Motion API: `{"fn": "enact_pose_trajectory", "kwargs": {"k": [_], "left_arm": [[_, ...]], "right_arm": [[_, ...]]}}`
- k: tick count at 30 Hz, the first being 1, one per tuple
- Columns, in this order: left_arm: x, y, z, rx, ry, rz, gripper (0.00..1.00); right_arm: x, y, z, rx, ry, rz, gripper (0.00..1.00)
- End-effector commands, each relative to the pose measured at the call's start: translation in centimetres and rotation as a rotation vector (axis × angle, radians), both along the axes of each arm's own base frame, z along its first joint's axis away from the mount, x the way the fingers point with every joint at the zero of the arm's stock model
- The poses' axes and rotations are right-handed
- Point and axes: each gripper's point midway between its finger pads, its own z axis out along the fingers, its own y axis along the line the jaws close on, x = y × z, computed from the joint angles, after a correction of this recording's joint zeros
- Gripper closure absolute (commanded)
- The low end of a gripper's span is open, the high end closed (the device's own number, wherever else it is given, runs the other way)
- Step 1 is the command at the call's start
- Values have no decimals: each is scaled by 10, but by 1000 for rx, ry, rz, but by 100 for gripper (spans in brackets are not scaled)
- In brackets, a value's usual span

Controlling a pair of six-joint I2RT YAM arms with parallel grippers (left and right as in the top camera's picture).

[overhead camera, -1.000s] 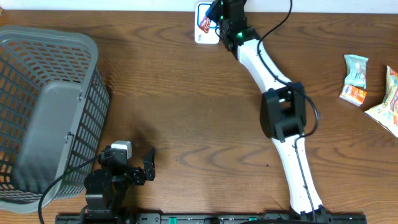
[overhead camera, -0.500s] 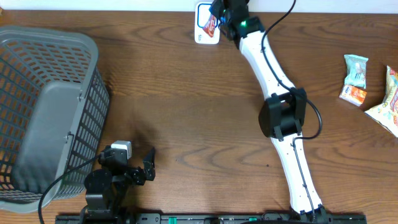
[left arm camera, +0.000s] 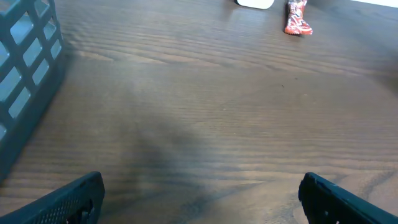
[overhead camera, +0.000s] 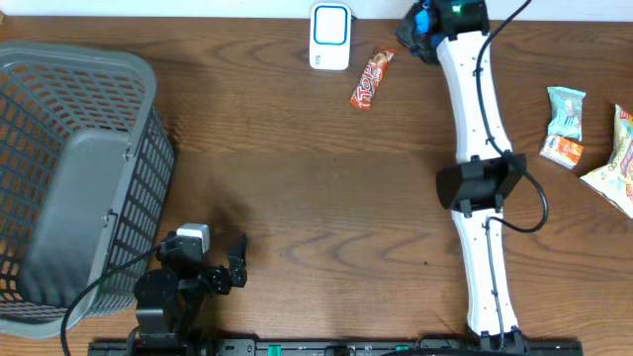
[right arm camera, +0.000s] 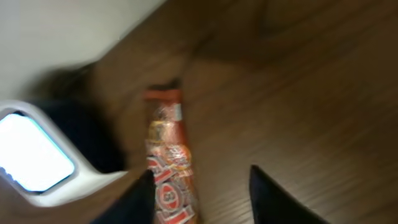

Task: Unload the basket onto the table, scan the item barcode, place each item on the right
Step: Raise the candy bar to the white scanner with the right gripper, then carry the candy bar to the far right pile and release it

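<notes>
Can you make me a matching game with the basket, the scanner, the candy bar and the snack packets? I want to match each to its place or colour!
Things:
1. basket
2. scanner
3. candy bar
4. snack packets

Place or colour:
A. orange and red, lying flat on the wood
B. at the table's right edge
C. grey, on the left side
D. white with a blue ring

Pairs: 1-C, 2-D, 3-A, 4-B

Your wooden table [overhead camera: 297, 178] carried a grey basket [overhead camera: 148, 198] on its left end. At the far edge you had the white scanner [overhead camera: 329, 37] lying flat, with 1 orange bar [overhead camera: 372, 77] just to its right, slanted and not touching it. Snack packets [overhead camera: 565, 124] lay at the right edge, well apart from both.
</notes>
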Motion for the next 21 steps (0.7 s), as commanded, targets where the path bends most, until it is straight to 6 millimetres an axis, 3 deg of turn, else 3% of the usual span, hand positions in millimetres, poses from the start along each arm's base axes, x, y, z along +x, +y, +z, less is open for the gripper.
{"fn": "enact_pose_trajectory", "kwargs": {"k": [1, 3, 8, 13, 15, 18, 21], "left_arm": [[-2, -1, -6, 3, 18, -12, 0], [-2, -1, -6, 3, 18, -12, 0], [-2, -1, -6, 3, 17, -12, 0], [-2, -1, -6, 3, 17, -12, 0], [-2, -1, -6, 3, 18, -11, 0], [-2, -1, -6, 3, 17, -12, 0], [-2, -1, -6, 3, 17, -12, 0]], "right_arm": [[-7, 32, -37, 26, 79, 135, 46], [-4, 47, -57, 67, 91, 169, 35], [0, 80, -98, 146, 93, 236, 18], [0, 96, -130, 104, 77, 254, 14], [-5, 91, -144, 45, 92, 220, 21], [-18, 76, -157, -45, 146, 186, 51], [-29, 64, -161, -106, 198, 221, 71]]}}
